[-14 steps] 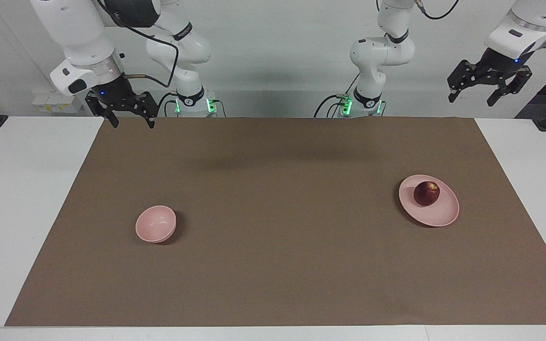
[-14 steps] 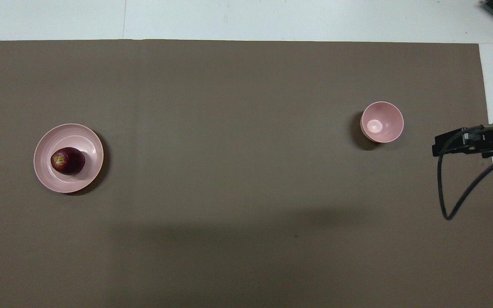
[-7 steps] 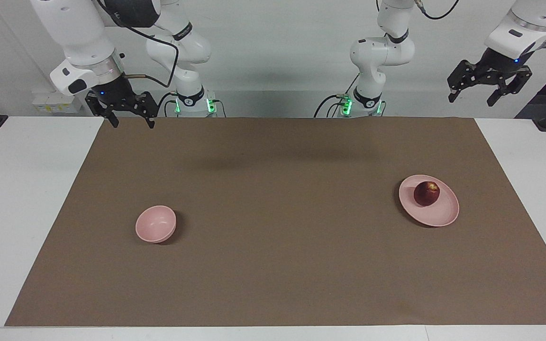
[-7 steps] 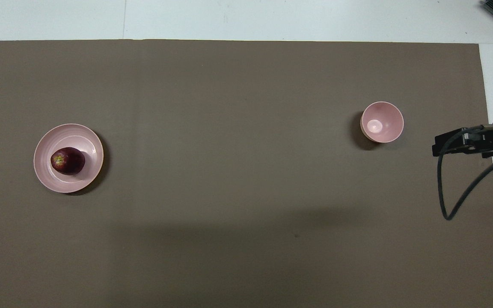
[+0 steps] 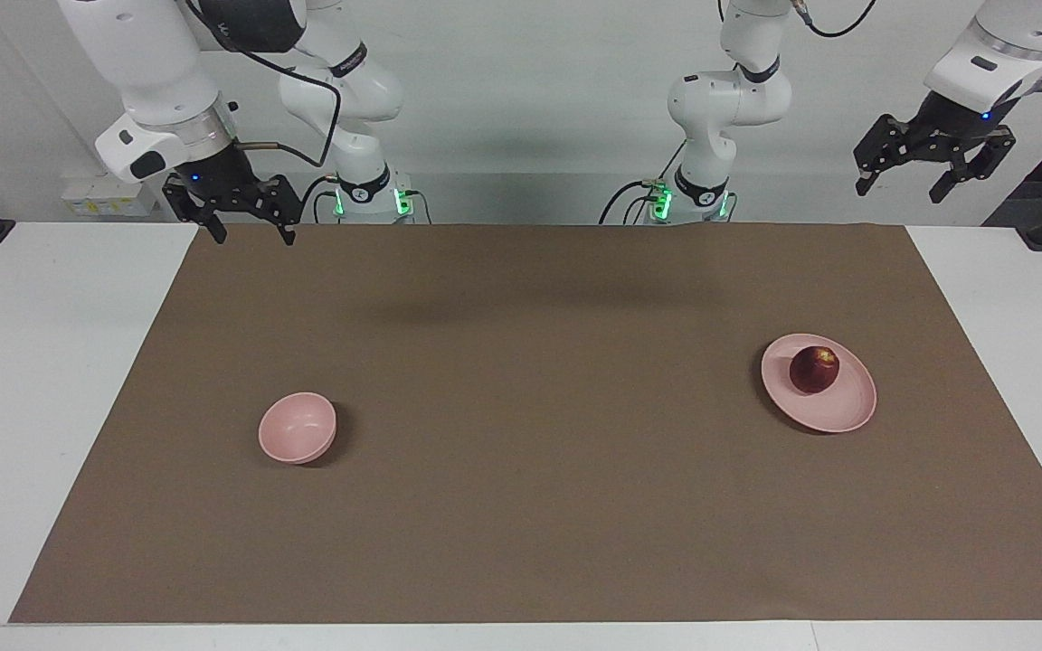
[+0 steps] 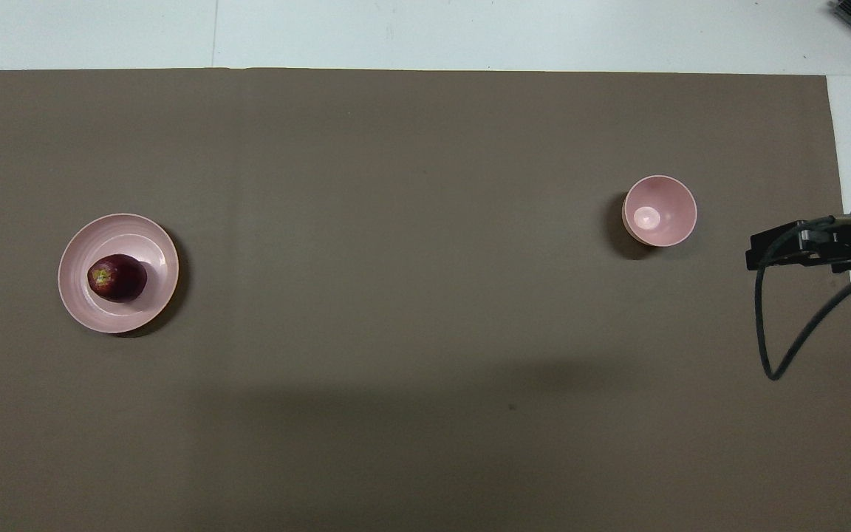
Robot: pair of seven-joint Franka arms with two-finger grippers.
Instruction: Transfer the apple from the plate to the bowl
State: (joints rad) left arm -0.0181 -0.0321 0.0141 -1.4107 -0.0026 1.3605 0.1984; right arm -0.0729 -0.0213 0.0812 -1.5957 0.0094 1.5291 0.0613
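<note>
Apple (image 5: 814,369) on plate (image 5: 833,413), bowl (image 5: 297,428) well apart, left pincer (image 5: 904,177) & right pincer (image 5: 252,232) raised, both released

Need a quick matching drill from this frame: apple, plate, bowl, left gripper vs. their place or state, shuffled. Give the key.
Things:
1. apple
2. plate
3. bowl
4. left gripper

Places or states:
A. empty, toward the right arm's end of the table
B. open, raised, holding nothing
C. lying on the plate
D. on the brown mat, toward the left arm's end

Pairs: 1-C, 2-D, 3-A, 4-B
</note>
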